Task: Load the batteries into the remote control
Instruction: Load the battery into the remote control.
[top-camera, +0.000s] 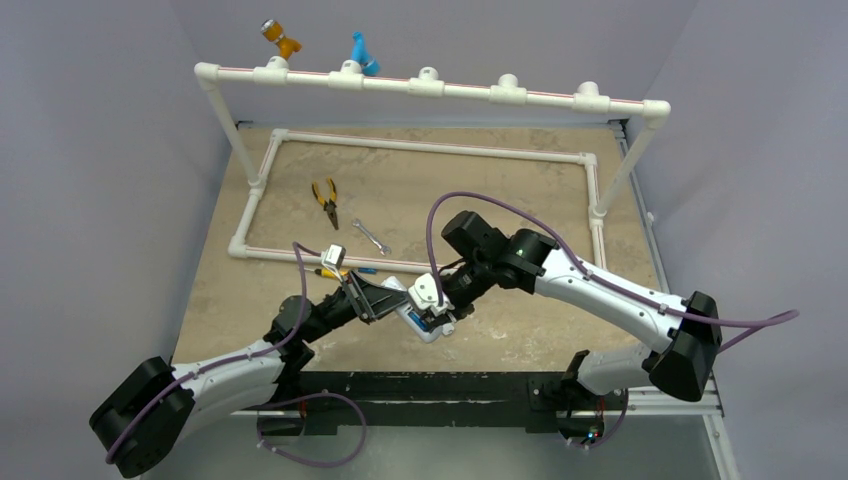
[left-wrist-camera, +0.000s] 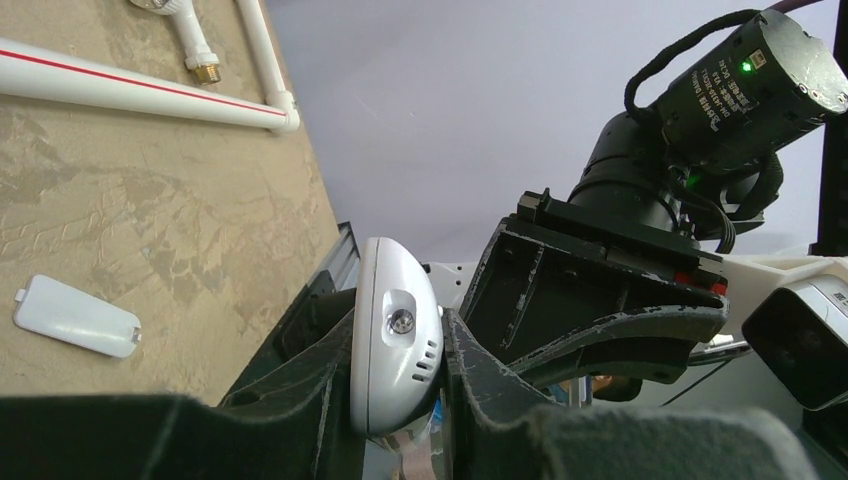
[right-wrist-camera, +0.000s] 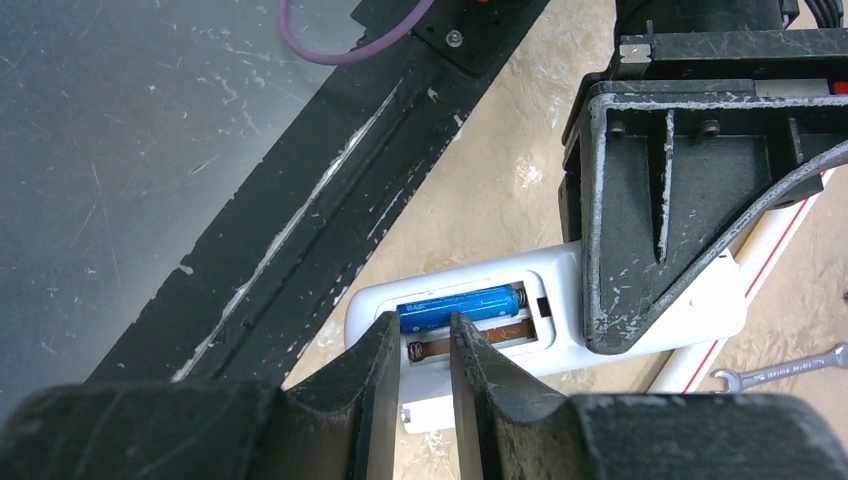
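Slim white rectangular plastic remote control (right-wrist-camera: 460, 280) sits clamped in the left gripper (left-wrist-camera: 395, 390) over the sandy counter (right-wrist-camera: 480, 150), battery bay exposed. One small blue cylindrical battery (right-wrist-camera: 460, 305) fills a slot. The right gripper (right-wrist-camera: 420, 340) hovers at the bare neighbouring slot, narrowly parted and gripping nothing.

— Where's the remote control (top-camera: 428, 322)?
— Centre of the desk (top-camera: 500, 200), by its near edge, between the left gripper's fingers (left-wrist-camera: 470, 385). One battery (right-wrist-camera: 455, 305) lies in its compartment.
— And the rest?
— Battery cover (left-wrist-camera: 75, 317) flat on the desk. Pliers (top-camera: 325, 200) and wrench (top-camera: 371, 237) farther back, inside the pipe frame (top-camera: 430, 148), pliers to the left.
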